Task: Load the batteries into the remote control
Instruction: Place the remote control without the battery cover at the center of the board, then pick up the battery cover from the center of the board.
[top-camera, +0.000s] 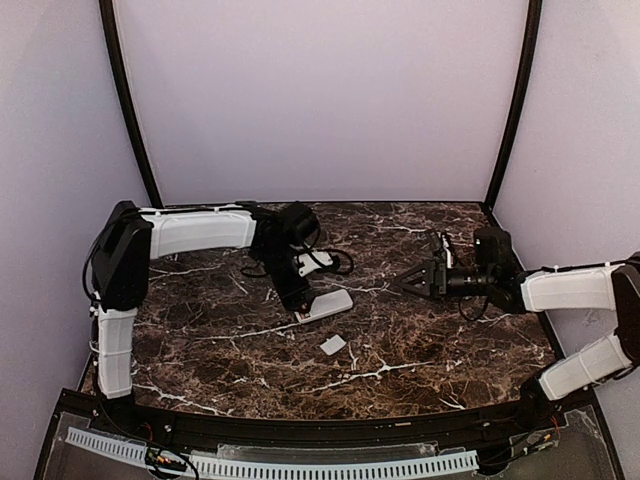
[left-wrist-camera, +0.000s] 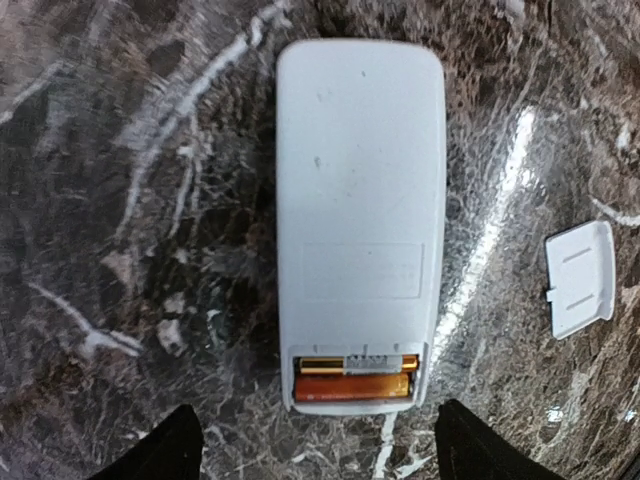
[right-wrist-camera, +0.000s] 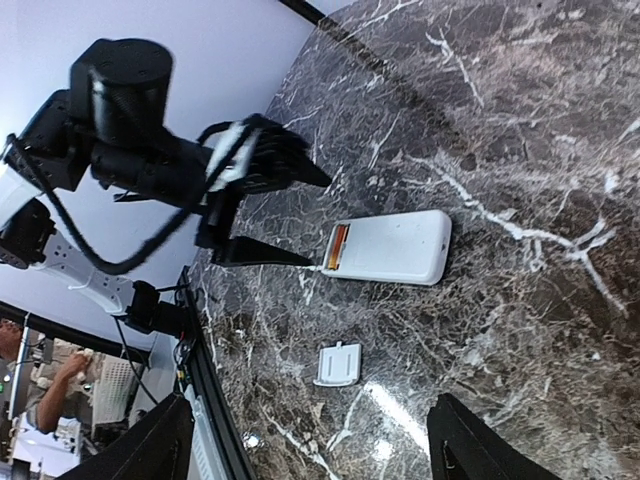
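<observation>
Orange batteries filled the remote control; only the cover, at its six o'clock from above, seemed left. The left gripper and right gripper gaped empty.

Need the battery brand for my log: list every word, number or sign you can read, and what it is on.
No text is readable.
On the batteries: dark marks on the upper one, too blurred to read.
On the remote control: a faint embossed rectangle on its back, no legible characters.
On the battery cover: two moulded ridges, no text.

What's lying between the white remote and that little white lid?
Nothing: bare marble table separates remote from lid, per left wrist view.
</observation>
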